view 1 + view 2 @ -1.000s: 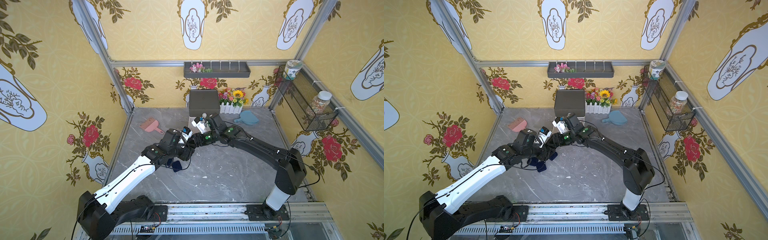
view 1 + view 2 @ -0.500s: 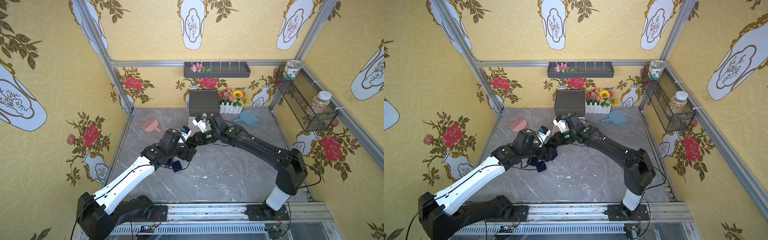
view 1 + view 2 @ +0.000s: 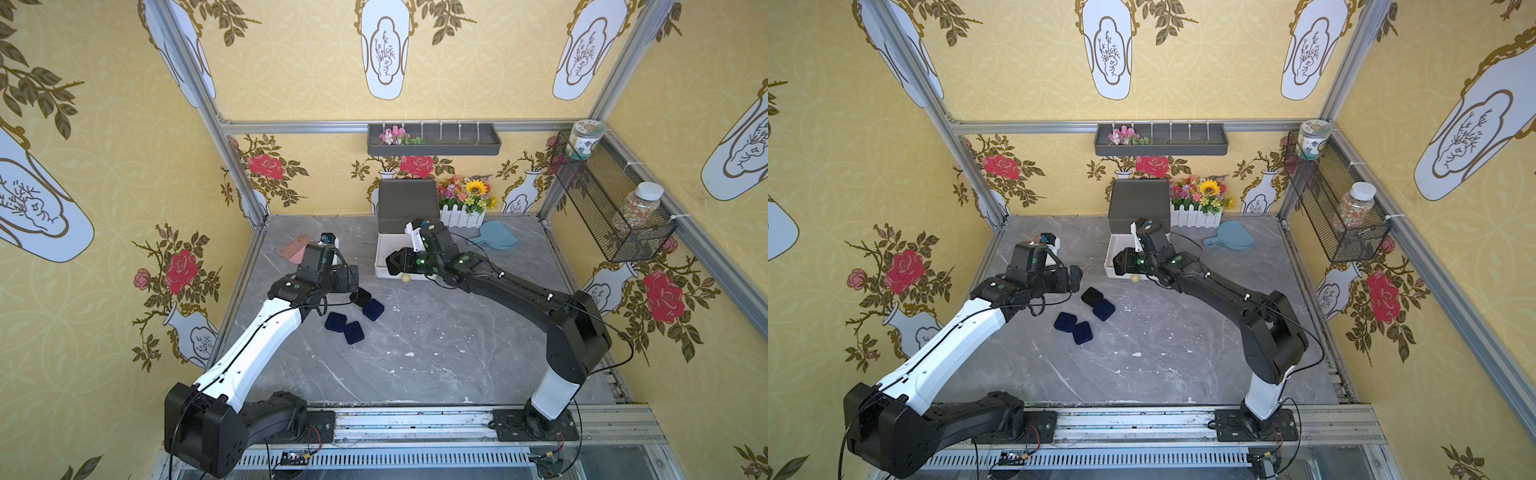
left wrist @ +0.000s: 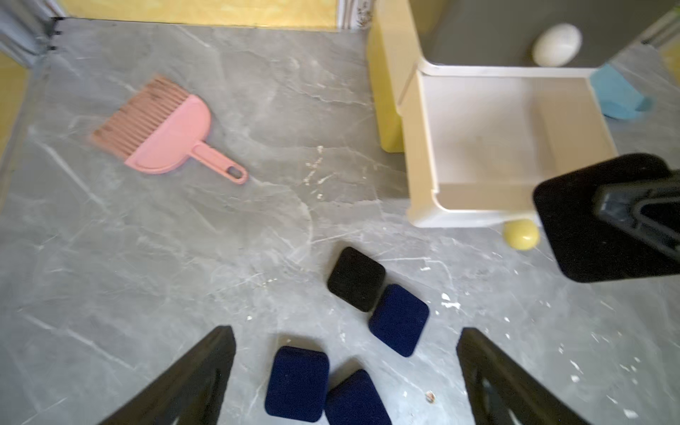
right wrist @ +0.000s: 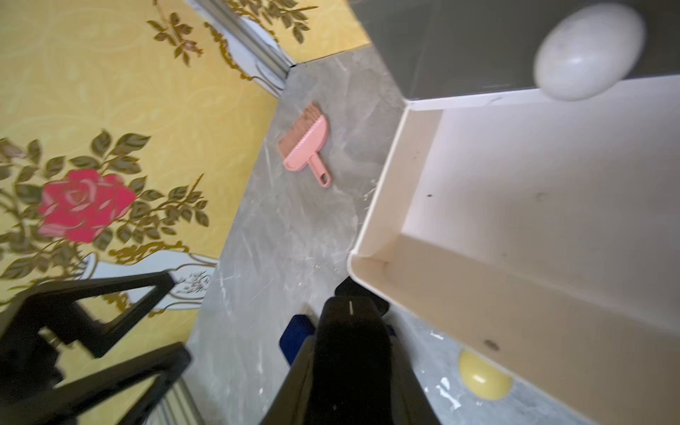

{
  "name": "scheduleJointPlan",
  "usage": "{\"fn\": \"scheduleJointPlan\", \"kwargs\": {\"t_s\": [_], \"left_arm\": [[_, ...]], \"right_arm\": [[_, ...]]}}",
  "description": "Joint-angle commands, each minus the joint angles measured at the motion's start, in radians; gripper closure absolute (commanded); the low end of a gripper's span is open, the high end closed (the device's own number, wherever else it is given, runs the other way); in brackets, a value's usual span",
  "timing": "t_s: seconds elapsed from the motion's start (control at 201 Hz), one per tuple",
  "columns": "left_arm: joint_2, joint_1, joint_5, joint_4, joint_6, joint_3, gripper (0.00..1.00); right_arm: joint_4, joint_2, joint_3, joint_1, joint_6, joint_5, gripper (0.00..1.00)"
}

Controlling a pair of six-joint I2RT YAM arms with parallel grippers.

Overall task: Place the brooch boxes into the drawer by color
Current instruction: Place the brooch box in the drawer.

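Within right pincer (image 3: 392, 262), black box (image 4: 566, 228)

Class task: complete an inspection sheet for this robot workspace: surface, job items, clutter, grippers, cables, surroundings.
Surface: grey marble table, pale flecks.
Job's things: chest with white drawer pulled open, looks empty; loose black box and three navy boxes on the table; no red boxes seen.
Clutter: pink brush, blue dustpan, flower fence.
Grippers: left gripper open above the loose boxes; right gripper shut on held black box near the drawer.
Cables: black cable loops at both arms.
Surroundings: wall tray, wire basket holding two jars.
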Motion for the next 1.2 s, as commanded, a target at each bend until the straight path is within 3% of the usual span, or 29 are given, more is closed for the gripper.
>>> {"fn": "scheduleJointPlan", "kwargs": {"t_s": [0.0, 0.329, 0.797, 1.2], "left_arm": [[0.005, 0.053, 0.015, 0.011, -0.024, -0.01, 0.0], [-0.011, 0.129, 0.071, 0.033, -0.03, -0.032, 0.0], [-0.006, 0.15, 0.091, 0.028, -0.026, -0.03, 0.0], [0.006, 0.156, 0.107, 0.025, -0.025, -0.025, 0.0]], "right_arm": [[0.124, 0.056, 0.037, -0.005, 0.041, 0.056, 0.97], [0.112, 0.261, 0.214, -0.024, 0.061, 0.059, 0.96], [0.074, 0.377, 0.282, -0.047, 0.052, 0.077, 0.88], [0.003, 0.375, 0.306, -0.051, 0.004, 0.135, 0.46]]}}
